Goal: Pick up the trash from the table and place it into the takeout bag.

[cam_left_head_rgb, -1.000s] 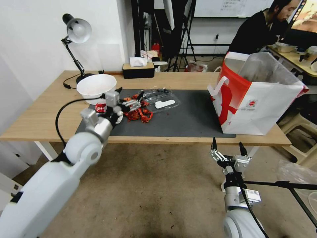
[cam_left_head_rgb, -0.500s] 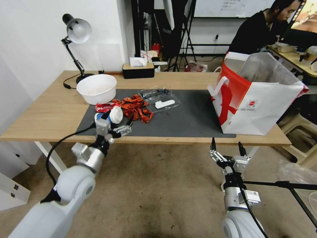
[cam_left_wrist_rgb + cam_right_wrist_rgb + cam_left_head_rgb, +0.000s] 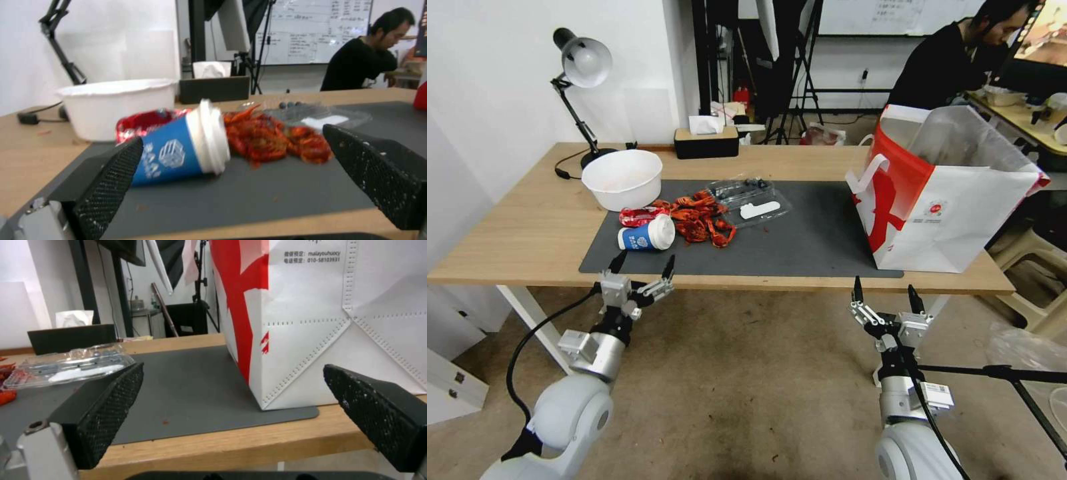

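Lying on its side on the grey mat [image 3: 800, 247], a blue cup [image 3: 646, 235] rests beside red litter [image 3: 697, 217] and a white bowl [image 3: 622, 178]. The left gripper [image 3: 642, 267] hangs just in front of the tabletop [image 3: 514, 233] edge, fingers spread (nothing held). The right gripper [image 3: 887, 294], likewise spread, sits in front of the bag [image 3: 947, 200].

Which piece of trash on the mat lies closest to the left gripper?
The blue paper cup with the white lid, lying on its side just beyond the open left gripper; the red wrappers and clear tray lie farther back.
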Motion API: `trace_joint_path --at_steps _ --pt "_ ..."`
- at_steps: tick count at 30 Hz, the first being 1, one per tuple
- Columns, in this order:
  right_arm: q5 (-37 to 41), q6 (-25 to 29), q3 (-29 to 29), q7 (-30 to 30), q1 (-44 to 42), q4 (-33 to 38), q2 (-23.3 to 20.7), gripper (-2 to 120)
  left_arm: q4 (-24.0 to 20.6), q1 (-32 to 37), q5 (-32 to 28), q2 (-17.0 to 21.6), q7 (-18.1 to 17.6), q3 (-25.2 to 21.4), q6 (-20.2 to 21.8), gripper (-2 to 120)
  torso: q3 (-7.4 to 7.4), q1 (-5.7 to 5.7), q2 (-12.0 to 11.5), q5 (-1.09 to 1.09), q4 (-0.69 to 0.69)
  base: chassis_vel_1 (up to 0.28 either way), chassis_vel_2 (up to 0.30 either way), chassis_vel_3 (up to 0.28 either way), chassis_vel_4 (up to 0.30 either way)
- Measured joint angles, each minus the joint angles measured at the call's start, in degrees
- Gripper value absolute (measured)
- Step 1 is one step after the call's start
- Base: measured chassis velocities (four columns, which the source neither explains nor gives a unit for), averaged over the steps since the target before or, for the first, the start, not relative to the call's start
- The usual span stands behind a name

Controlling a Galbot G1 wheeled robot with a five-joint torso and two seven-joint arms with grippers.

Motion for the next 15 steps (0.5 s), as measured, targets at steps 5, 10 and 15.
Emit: trace_joint_path --at_steps 5,10,15 --pt "0.0 0.01 -0.19 0.01 0.13 -0.23 -0.02 100 1.24 1.72 1.27 -1.0 0.17 -0.54 -2.22 100 0.0 0.0 0.0 0.0 0.0 0.0 0.0 0.0 0.0" --pt "-0.05 0.01 -0.45 0.01 0.27 -0.48 0.22 100 1.44 2.06 1.94 -1.15 0.36 -0.85 -2.88 100 0.0 0.0 0.0 0.0 0.0 0.0 0.0 0.0 0.0" --pt "-0.15 0.12 -0.48 0.02 0.25 -0.67 0.41 100 1.79 1.14 1.98 -0.57 0.59 -0.77 -2.84 100 0.0 0.0 0.0 0.0 0.0 0.0 0.0 0.0 0.0"
